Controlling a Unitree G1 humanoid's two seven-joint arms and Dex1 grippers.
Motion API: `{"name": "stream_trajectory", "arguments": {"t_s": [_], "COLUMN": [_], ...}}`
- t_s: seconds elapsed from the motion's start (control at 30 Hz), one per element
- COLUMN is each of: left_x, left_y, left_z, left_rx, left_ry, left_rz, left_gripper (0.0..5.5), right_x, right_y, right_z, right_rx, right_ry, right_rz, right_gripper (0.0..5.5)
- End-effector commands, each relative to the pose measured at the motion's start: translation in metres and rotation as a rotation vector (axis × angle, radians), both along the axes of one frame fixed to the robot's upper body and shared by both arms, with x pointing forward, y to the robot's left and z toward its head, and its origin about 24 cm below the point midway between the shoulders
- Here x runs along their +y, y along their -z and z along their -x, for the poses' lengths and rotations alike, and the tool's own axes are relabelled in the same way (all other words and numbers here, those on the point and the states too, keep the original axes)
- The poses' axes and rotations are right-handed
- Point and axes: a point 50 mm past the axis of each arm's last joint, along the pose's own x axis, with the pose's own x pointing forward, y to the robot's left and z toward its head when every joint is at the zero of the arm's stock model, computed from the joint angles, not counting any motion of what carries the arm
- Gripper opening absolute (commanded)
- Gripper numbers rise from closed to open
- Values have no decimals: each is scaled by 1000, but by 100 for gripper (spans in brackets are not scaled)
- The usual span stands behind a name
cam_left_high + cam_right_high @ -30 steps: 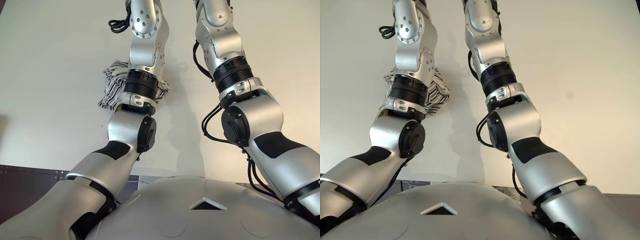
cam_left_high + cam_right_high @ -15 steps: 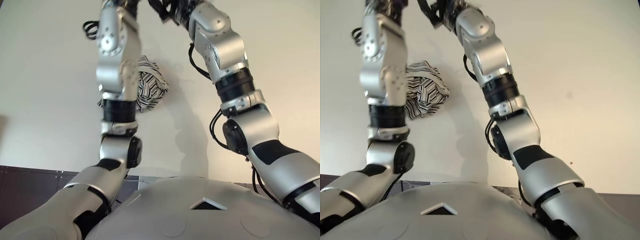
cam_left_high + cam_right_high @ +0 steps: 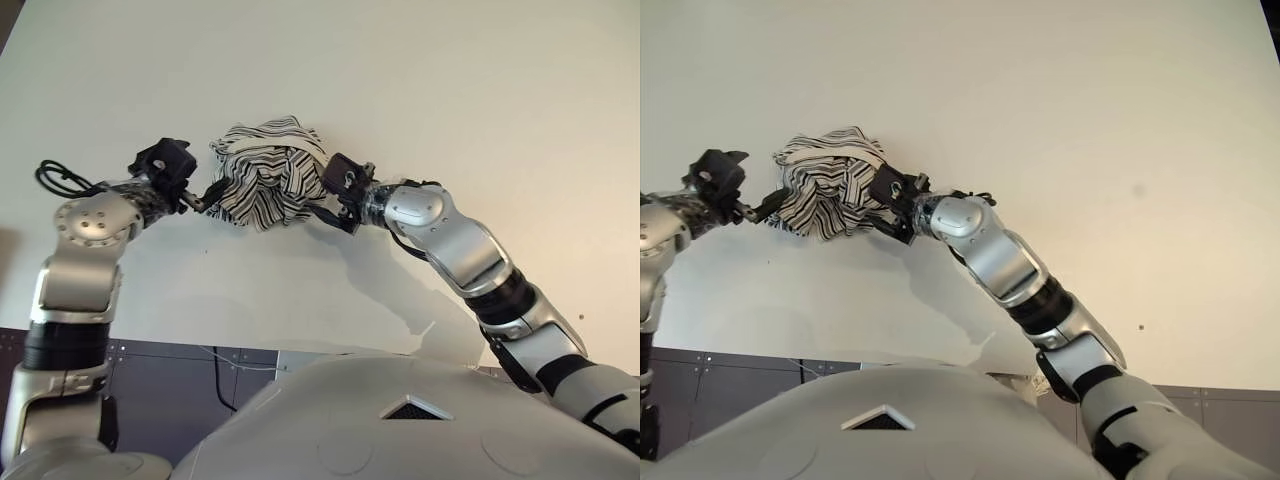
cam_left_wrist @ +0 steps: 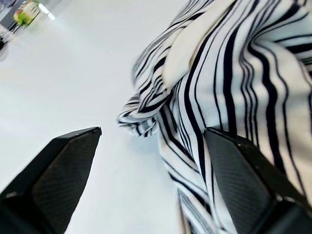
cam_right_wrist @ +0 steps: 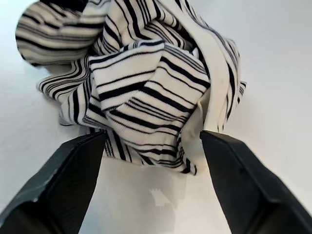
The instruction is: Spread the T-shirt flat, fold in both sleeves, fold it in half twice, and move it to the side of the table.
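Since a second ago both arms have dropped from their forward stretch to flank the crumpled striped T-shirt (image 3: pixel 268 185), which sits in a heap mid-table (image 3: pixel 480 90). In the head views the left gripper (image 3: pixel 203 196) and right gripper (image 3: pixel 323 195) sit at opposite sides of it.

Left wrist view: jaws spread wide, holding nothing, one finger (image 4: pixel 243 185) against the cloth.

Right wrist view: jaws likewise wide and empty, with the shirt's edge between them.

Risk: pinching several bunched layers together would likely drag the heap instead of spreading it.
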Motion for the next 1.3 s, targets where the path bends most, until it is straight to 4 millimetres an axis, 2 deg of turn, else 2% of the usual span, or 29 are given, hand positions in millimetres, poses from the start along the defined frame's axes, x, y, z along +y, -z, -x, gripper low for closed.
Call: {"name": "stream_trajectory", "arguments": {"t_s": [0.03,0.1,0.17,0.23,0.33,0.37,0.43,0.5,0.53,0.57,0.67,0.7,0.77,0.83,0.9,0.97,1.03,1.1,1.17,1.23,1.3], "left_x": [-20,-19,-3,15,39,45,48,34,30,29,30,25,4,-20,-34,-40,-41,-37,-28,-18,-11], "left_y": [35,55,73,82,82,79,73,65,62,61,54,49,40,40,47,55,58,54,42,22,-2], "left_z": [10,27,49,66,84,86,84,69,61,56,51,49,45,51,68,88,104,115,115,101,89], "left_rx": [108,200,298,369,418,413,353,193,108,41,-88,-124,-144,-66,74,210,306,370,378,297,200], "left_ry": [94,159,166,170,159,148,132,110,80,42,-9,-7,24,115,223,323,387,429,425,340,261], "left_rz": [-47,-125,-217,-306,-420,-449,-484,-470,-490,-526,-614,-588,-399,-218,-108,-61,-32,-8,10,50,108], "left_gripper": [392,392,392,392,392,392,392,392,392,392,392,392,392,392,392,392,392,392,392,392,392], "right_x": [29,25,4,-20,-79,-102,-135,-169,-186,-194,-180,-172,-158,-149,-147,-146,-145,-160,-180,-193,-200], "right_y": [13,36,49,41,29,25,17,10,1,-10,-48,-60,-71,-64,-46,-25,-5,25,41,36,16], "right_z": [-2,-5,1,7,14,15,9,-13,-31,-43,-45,-47,-51,-57,-70,-76,-73,-62,-40,-11,3], "right_rx": [79,112,209,311,426,435,420,324,220,133,125,133,139,141,154,171,203,224,249,280,284], "right_ry": [-6,9,-2,-4,44,76,139,268,369,445,376,346,295,286,355,375,325,262,149,4,-66], "right_rz": [-22,102,158,130,157,191,245,323,355,328,19,-76,-182,-167,-106,-29,52,232,372,406,374], "right_gripper": [355,355,355,355,355,355,355,355,355,355,355,355,355,355,355,355,355,355,355,355,355]}}
